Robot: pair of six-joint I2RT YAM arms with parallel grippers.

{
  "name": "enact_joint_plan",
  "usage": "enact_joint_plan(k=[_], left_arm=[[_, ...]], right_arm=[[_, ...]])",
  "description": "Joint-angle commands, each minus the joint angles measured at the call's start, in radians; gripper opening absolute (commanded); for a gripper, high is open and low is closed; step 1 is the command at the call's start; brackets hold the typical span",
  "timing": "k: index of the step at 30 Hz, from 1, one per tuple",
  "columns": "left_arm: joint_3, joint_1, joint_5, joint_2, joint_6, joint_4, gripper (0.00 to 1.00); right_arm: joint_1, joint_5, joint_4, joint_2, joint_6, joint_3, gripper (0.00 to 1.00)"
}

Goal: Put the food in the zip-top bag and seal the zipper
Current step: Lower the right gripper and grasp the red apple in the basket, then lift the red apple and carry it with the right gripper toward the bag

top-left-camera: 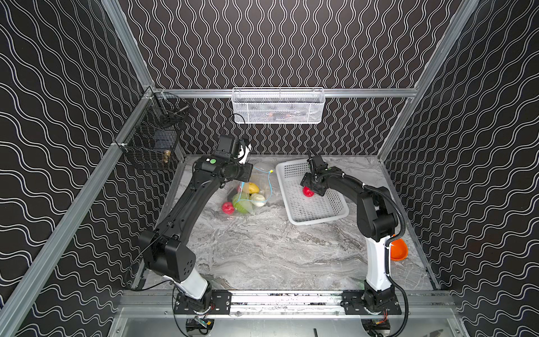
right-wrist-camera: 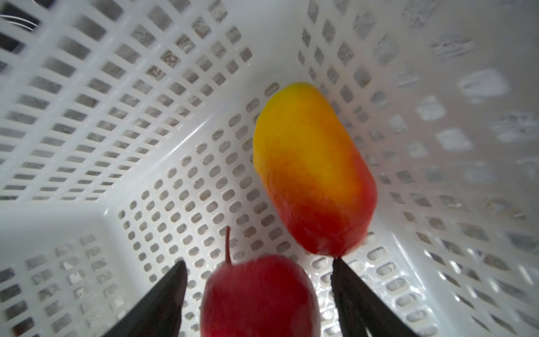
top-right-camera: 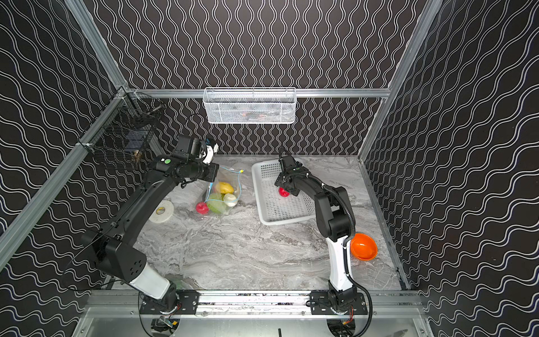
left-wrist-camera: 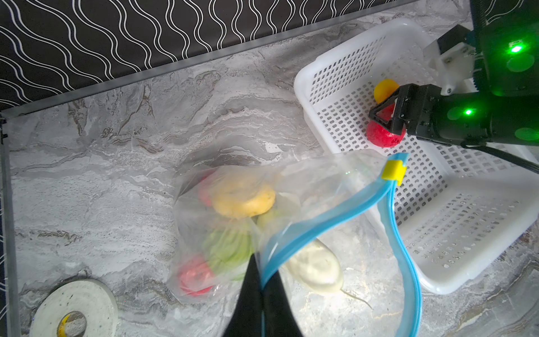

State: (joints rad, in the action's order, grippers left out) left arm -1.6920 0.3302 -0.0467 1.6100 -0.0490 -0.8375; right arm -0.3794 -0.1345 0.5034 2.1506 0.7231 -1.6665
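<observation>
Contents — bag: potato, cabbage, radish; basket: red round, mango.

Both top views look steeply down on the whole bench; left wrist camera overlooks the white basket, right sits close inside.

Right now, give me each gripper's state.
Left gripper: shut on the zipper of the zip-top bag.
Right gripper: open, astride the red round, not gripping.
</observation>
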Motion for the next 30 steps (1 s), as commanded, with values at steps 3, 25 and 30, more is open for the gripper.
enact_joint_plan(k=[3, 25, 30], left_arm=[[-0.005, -0.002, 0.007, -0.004, 0.002, 0.016, 0.0], [-0.006, -0.003, 0.004, -0.006, 0.001, 0.016, 0.0], [-0.003, -0.003, 0.002, -0.007, -0.001, 0.019, 0.0]], right_arm=[[0.0, 0.049, -0.036, -0.01, 0.021, 0.027, 0.81], [-0.001, 0.09, -0.068, -0.073, 0.032, 0.112, 0.5], [-0.001, 0.107, -0.079, -0.093, 0.035, 0.127, 0.46]])
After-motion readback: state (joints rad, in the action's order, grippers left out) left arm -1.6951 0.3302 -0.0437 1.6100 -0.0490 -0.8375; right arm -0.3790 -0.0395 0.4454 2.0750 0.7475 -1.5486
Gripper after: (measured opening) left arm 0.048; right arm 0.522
